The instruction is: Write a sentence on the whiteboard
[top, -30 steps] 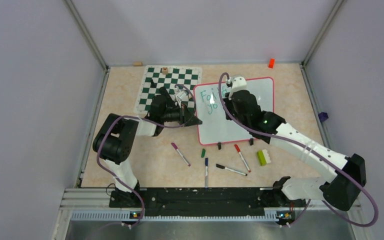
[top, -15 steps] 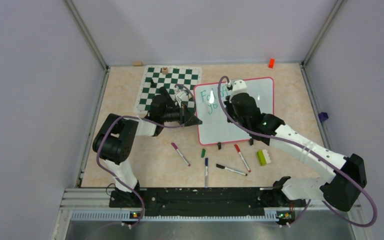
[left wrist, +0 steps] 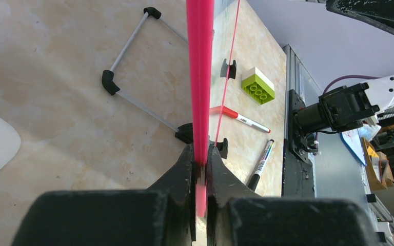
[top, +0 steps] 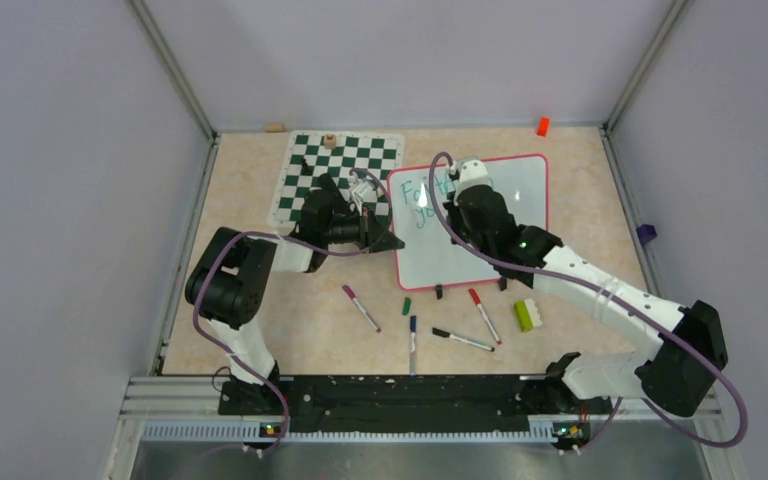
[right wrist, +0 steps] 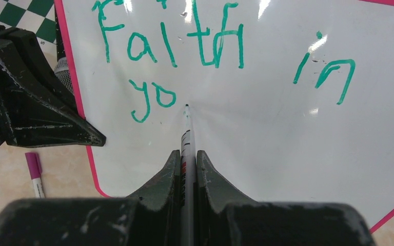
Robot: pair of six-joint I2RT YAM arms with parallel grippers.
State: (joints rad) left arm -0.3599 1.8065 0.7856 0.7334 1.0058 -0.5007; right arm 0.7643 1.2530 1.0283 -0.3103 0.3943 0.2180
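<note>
Beige table [top: 240, 190]. Whiteboard [top: 440, 260] likely light, slippery: your left jaws clamp its frame [left wrist: 200, 77]; right jaws clamp the marker [right wrist: 187, 128].

Glossy white whiteboard [right wrist: 287, 154], scuffed matt black plastic right gripper [right wrist: 186, 155], smooth marbled beige tabletop [left wrist: 56, 102].

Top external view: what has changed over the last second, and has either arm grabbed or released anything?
The right gripper, shut on the marker, came down slightly over the whiteboard, its tip now just right of "yo" in the sentence. Nothing was taken or released. The left gripper stays clamped on the pink frame; the loose markers and green brick have not moved.
</note>
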